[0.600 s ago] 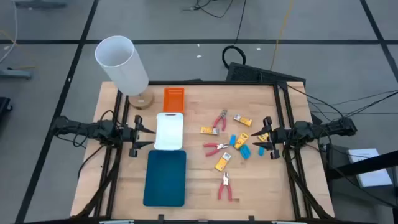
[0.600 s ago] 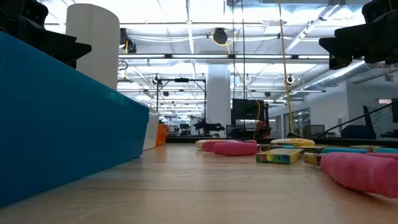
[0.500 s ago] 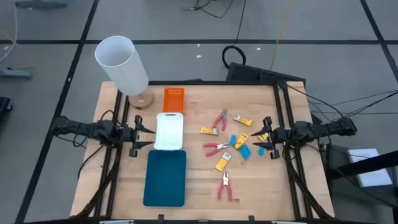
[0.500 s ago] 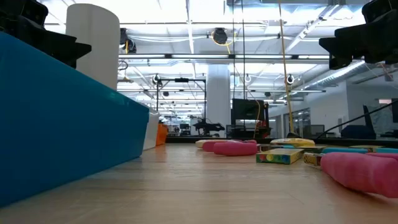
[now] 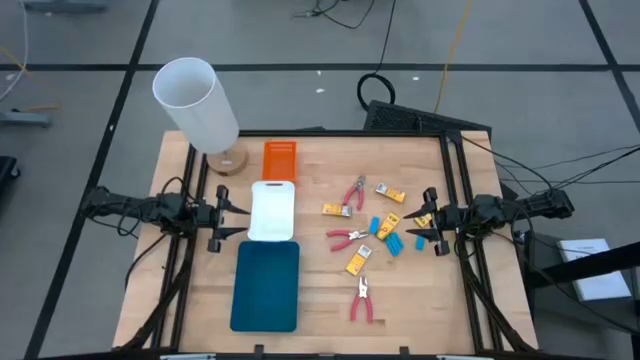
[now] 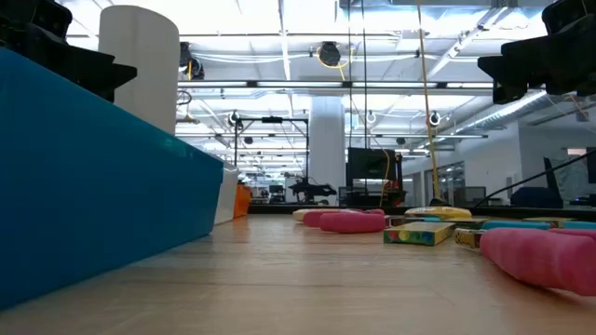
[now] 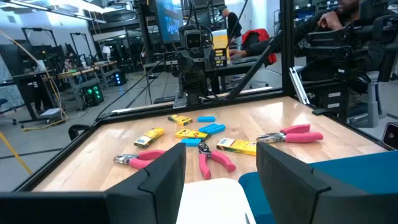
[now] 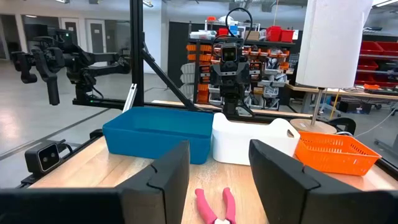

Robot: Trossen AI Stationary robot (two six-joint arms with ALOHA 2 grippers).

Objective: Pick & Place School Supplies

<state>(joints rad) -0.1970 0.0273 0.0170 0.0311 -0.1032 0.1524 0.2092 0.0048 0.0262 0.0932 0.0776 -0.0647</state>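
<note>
Around your table: grey floor (image 5: 300,40) with dark seams (upper frame), ceiling strip lights (image 6: 279,19), red-bin shelving (image 8: 280,37) upper centre.

Bright, even overhead ceiling light; soft short shadows on table (image 5: 320,290). Low view: glare at 12 o'clock, near teal tray (image 6: 84,186) blurred at 9.

Wood table (image 5: 320,300) w/ black frame. On it, left-middle: orange tray (image 5: 279,160), white tray (image 5: 272,211), teal tray (image 5: 266,285) in a row. By the orange one, a white tube (image 5: 194,102) on a round wood base. Right half: red-handled pliers (image 5: 352,193), yellow packets (image 5: 333,209), blue pieces (image 5: 390,238), all loose.
</note>
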